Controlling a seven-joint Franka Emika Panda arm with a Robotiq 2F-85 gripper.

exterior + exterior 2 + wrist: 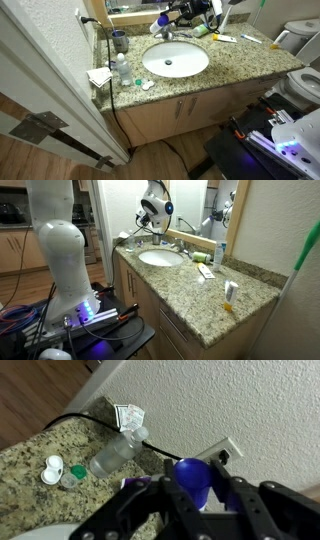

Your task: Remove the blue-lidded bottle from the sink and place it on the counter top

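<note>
My gripper is shut on the blue-lidded bottle. Its dark blue cap sits between the two fingers, and the pale body is mostly hidden. In both exterior views the gripper hangs above the back of the counter top, near the faucet and behind the white oval sink. The bottle can be made out in the first of those views. The basin looks empty.
A clear plastic bottle, a white-and-green lens case, folded paper, a dark cup and a cable stand beside the sink by the wall. A green tube, a toothpaste tube and a small bottle lie on the other side.
</note>
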